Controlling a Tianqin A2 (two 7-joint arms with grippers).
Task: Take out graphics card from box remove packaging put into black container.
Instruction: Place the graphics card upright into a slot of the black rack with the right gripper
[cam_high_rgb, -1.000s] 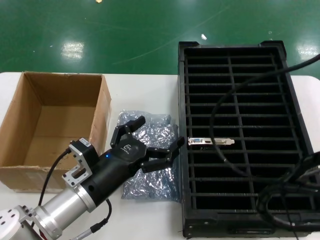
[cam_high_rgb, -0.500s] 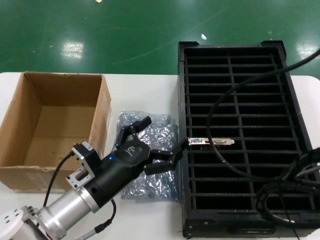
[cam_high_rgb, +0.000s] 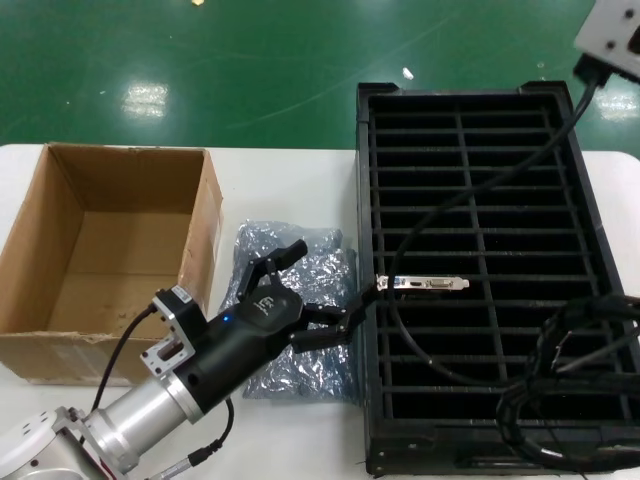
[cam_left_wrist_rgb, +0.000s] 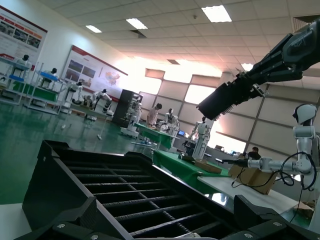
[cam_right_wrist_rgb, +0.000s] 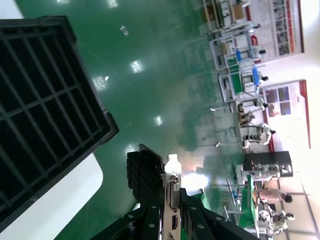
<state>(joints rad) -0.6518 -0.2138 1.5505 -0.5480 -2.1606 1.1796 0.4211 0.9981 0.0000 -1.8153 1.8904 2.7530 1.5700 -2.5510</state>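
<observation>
Fingers (cam_high_rgb: 280, 262) of the left gripper (cam_high_rgb: 325, 285) are spread wide over the crinkled bags (cam_high_rgb: 320, 350), which lie on the table (cam_high_rgb: 290, 190) between the box (cam_high_rgb: 200, 230) and the tray (cam_high_rgb: 460, 92). They grip nothing. One fingertip reaches over the tray's near wall.

The right gripper (cam_right_wrist_rgb: 171, 215) is pressed onto a card (cam_right_wrist_rgb: 173, 192), pinching it by the bracket end so the ports face the wrist camera. It hangs high, with the tray (cam_right_wrist_rgb: 107, 130) off to one side below and green floor behind. From the left wrist view the right gripper (cam_left_wrist_rgb: 235, 92) shows raised well above the tray (cam_left_wrist_rgb: 75, 180). A second card (cam_high_rgb: 425, 283) already stands in a middle slot of the tray's left column, bracket up.

Risks, as I judge them:
- The pinch covers little of the card. If it slips on the way down, the card could fall or twist.
- If the card comes down skewed, its bracket may catch on a divider instead of entering a slot.
- The right arm's cable (cam_high_rgb: 420, 240) loops across the tray and passes close to the second card. A swing could drag it against that bracket.
- The left fingertip nearest the tray could nudge the second card if that arm pushes forward.
</observation>
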